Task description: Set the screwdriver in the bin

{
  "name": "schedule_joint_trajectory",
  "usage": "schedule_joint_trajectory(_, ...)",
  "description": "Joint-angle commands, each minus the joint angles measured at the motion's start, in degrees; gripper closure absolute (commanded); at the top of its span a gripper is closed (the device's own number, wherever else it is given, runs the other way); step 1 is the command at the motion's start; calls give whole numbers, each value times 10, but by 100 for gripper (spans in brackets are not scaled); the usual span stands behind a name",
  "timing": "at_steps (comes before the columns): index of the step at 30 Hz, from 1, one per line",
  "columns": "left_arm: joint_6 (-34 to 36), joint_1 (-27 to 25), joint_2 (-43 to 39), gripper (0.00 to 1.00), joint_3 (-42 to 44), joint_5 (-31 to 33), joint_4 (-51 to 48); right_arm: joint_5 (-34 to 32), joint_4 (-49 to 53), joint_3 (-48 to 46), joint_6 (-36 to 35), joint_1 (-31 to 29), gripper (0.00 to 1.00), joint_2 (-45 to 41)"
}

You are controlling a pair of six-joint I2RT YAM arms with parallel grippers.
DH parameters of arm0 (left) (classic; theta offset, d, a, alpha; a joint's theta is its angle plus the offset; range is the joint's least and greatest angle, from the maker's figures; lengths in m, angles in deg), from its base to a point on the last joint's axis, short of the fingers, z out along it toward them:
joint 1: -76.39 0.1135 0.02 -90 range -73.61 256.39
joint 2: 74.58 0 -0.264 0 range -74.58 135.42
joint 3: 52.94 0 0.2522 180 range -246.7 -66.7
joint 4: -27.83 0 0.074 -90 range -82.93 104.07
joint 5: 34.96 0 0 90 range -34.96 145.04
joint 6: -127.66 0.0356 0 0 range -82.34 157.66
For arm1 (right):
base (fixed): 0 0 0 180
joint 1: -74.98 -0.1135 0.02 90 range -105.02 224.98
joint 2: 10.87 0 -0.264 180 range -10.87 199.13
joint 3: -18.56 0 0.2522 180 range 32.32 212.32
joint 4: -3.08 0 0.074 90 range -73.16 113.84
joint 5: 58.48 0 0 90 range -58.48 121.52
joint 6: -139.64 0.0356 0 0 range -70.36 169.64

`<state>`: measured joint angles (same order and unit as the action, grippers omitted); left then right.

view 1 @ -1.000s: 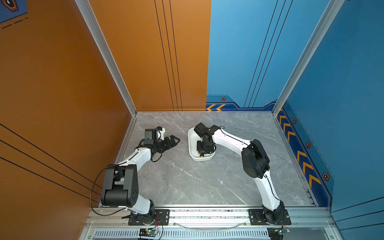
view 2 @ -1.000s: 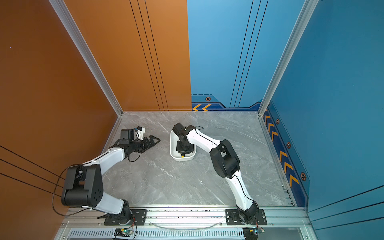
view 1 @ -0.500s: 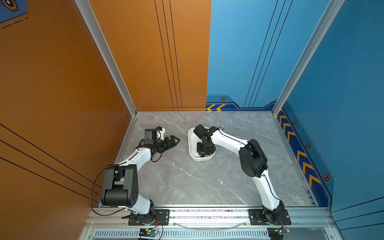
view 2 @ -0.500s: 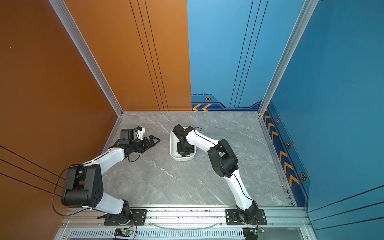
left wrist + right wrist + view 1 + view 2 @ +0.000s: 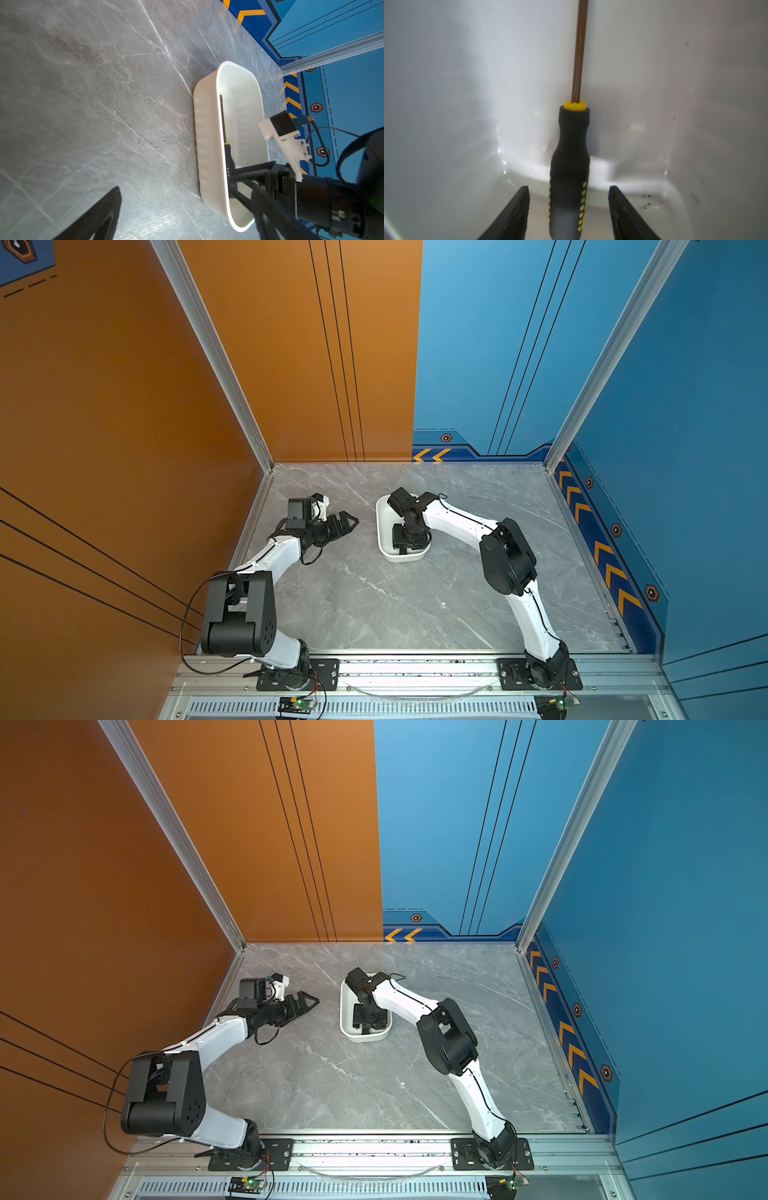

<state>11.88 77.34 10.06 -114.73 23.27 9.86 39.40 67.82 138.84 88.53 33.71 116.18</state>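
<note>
My right claw (image 5: 569, 188) stands half open, gripping nothing; the screwdriver (image 5: 571, 141) lies between its jaws inside the bin (image 5: 446, 87). I would lift straight up, keeping both jaws clear of the handle.

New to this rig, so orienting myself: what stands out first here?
The white bin sits in the middle of the table, with the right gripper reaching down into it. In the right wrist view, the black-and-yellow screwdriver lies inside, between open jaws that don't touch it.
</note>
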Motion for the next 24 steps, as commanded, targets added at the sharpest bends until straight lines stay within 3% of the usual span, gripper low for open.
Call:
schedule_joint_trajectory(1,59,10,-64,2,-18,64,-49,17,2,-21,-56,7,35,-133)
schedule_joint_trajectory(6,116,24,-175,2,30,184,-23,25,3,-93,-125,88,28,-311)
schedule_joint_trajectory(7,122,29,-197,2,50,200,-1,20,1,-107,-139,109,22,-348)
schedule_joint_trajectory(9,136,33,-230,2,90,224,50,4,-22,-151,-172,153,0,-417)
schedule_joint_trajectory(16,155,47,-302,2,224,321,225,-81,-186,-364,-272,294,0,-608)
schedule_joint_trajectory(20,174,51,-295,2,251,332,268,-145,-248,-457,-297,345,0,-636)
schedule_joint_trajectory(24,196,55,-264,2,257,333,288,-153,-398,-591,-309,395,0,-643)
